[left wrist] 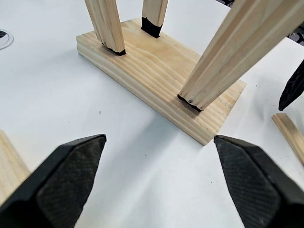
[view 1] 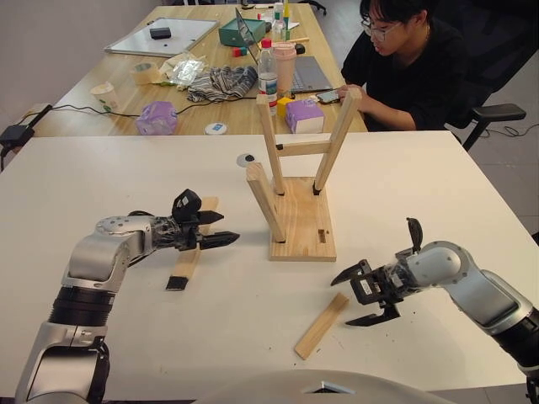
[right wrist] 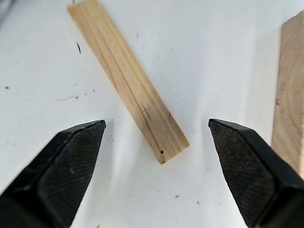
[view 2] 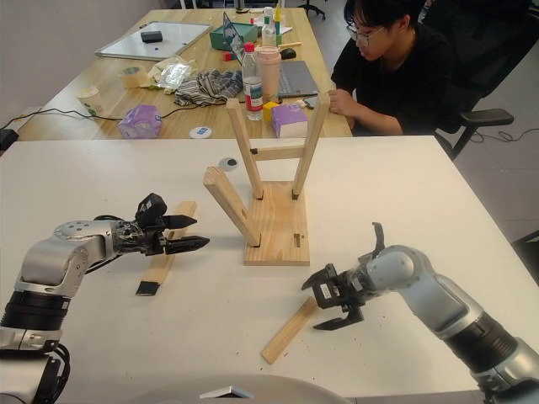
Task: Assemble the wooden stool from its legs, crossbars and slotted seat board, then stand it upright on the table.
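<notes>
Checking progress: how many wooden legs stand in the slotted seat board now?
3. The far-left pale wooden leg and far-right leg, joined by a thin wooden crossbar; a tilted leg at the flat wooden seat board's near-left corner.

Seat board [view 1: 303, 223]: pale wood, laid flat near the middle of the desk [view 1: 421, 194]. Three legs are seated in its slots: two far legs [view 1: 270, 143] are stood upright and joined by a crossbar [view 1: 303, 149]; the near-left leg [view 1: 264, 200] is tilted outward. An open slot [view 1: 322, 236] is seen at the near-right corner. A black-tipped loose leg [view 1: 187, 261] is laid flat toward the left edge. A loose bar [view 1: 322, 325] is laid flat toward the near edge.
</notes>
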`<action>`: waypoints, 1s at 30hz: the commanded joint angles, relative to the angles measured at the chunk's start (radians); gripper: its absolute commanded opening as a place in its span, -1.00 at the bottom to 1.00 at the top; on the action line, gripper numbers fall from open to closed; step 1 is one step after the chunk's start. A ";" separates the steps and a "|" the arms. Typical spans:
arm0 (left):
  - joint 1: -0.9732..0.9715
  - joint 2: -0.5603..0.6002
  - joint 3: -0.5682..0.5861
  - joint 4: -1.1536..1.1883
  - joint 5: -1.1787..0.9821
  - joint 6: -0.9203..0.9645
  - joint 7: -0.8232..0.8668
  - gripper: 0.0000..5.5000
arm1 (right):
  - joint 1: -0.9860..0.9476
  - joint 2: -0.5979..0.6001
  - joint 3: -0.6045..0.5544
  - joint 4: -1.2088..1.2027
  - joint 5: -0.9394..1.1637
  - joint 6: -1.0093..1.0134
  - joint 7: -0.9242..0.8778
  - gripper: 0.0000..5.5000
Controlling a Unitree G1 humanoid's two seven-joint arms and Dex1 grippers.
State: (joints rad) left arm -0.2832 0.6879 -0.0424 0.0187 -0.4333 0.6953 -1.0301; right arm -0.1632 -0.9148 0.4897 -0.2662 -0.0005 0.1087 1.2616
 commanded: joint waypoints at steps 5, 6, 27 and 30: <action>-0.004 -0.001 0.006 -0.005 -0.001 0.000 0.011 0.53 | -0.016 0.019 0.022 0.062 -0.058 -0.076 0.014 0.23; -0.001 0.000 0.008 -0.004 0.000 -0.002 0.013 0.53 | -0.017 0.018 0.021 0.068 -0.060 -0.085 0.015 0.17; -0.030 0.021 0.253 -0.026 -0.246 0.053 -0.057 0.53 | -0.012 0.015 -0.266 -0.048 0.455 0.289 0.053 -0.52; -0.027 0.015 0.378 -0.065 -0.398 0.097 -0.067 0.53 | -0.041 0.029 -0.457 -0.073 0.720 0.474 -0.019 -0.52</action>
State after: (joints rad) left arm -0.2964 0.6935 0.2604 -0.0031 -0.7406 0.7644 -1.0809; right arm -0.1712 -0.9084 0.1549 -0.3070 0.5652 0.4745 1.2926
